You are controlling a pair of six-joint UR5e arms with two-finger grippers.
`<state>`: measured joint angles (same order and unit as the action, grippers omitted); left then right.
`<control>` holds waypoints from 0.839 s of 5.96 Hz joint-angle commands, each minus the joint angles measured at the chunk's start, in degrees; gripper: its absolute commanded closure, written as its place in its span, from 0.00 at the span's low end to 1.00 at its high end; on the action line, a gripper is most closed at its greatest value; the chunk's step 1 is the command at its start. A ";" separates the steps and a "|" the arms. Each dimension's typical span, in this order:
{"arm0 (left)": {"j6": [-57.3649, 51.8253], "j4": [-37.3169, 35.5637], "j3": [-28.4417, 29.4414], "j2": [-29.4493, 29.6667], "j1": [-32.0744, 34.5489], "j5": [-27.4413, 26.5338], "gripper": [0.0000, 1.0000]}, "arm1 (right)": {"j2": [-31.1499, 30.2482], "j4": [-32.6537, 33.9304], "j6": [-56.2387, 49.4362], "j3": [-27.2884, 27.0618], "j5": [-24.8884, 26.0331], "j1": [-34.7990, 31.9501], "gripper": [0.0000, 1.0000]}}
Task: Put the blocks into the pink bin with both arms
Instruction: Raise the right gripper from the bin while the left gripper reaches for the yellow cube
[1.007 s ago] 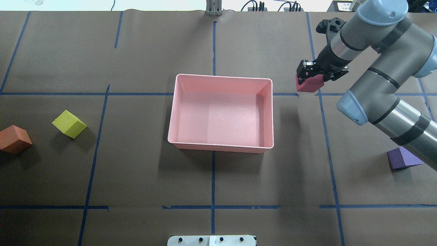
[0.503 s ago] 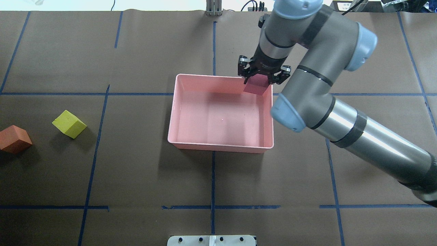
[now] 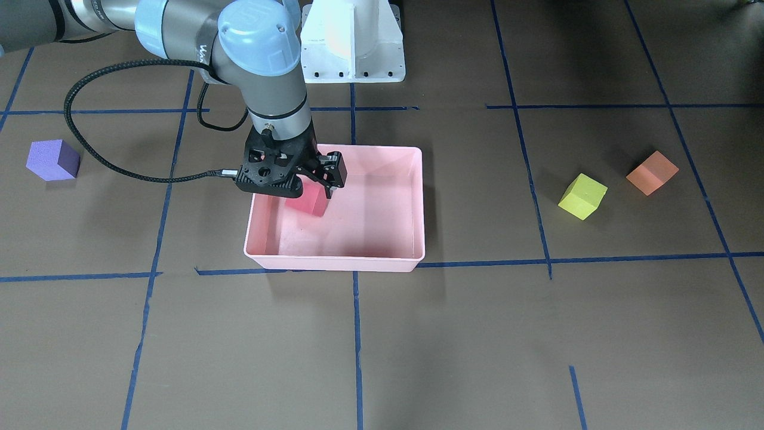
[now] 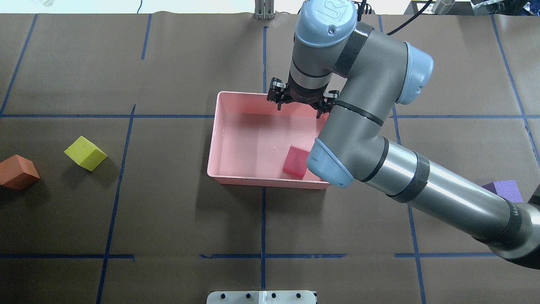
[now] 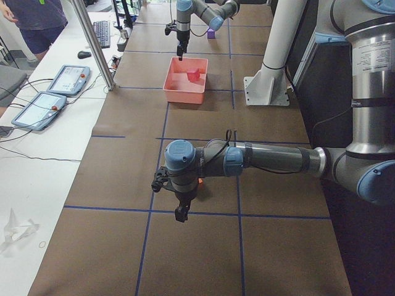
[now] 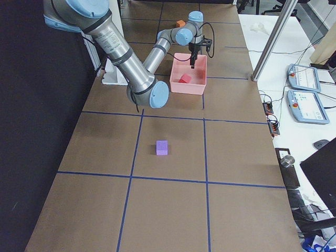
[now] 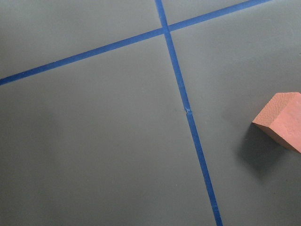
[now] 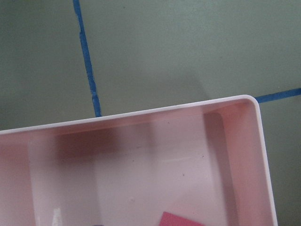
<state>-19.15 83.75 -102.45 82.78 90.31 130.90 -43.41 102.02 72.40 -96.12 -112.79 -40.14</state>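
Note:
The red block (image 4: 295, 161) lies loose on the floor of the pink bin (image 4: 219, 126), near its right side; it also shows in the front view (image 3: 308, 203) and the right wrist view (image 8: 181, 220). My right gripper (image 4: 300, 102) hangs open and empty over the bin's far rim. The yellow-green block (image 4: 85, 153) and the orange block (image 4: 17, 172) sit on the table at far left. The purple block (image 4: 504, 190) sits at far right, partly behind my right arm. My left gripper (image 5: 179, 206) shows only in the exterior left view; it is open. The orange block (image 7: 282, 122) is beside it.
The table is covered in brown paper with a blue tape grid. The white pedestal base (image 3: 352, 42) stands on the near side of the bin. A metal post (image 5: 92, 43) and operator tablets (image 5: 52, 92) are beyond the table's far edge.
My right arm carried the red block leftward over the pink bin and let it go. The block now lies in the bin. The other blocks have not moved.

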 commanded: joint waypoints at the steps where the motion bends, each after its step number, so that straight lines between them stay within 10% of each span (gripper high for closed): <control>1: 0.51 10.13 -0.04 5.15 -1.18 0.14 0.00 | -2.36 3.78 -9.24 -2.84 -4.33 -5.43 0.00; 5: 19.81 23.43 -0.47 6.51 -18.88 4.98 0.00 | -20.00 3.71 -50.58 -6.19 -13.84 -25.20 0.00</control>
<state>-3.71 102.19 -103.05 89.03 77.14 135.97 -58.96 105.78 33.12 -102.14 -124.97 -60.53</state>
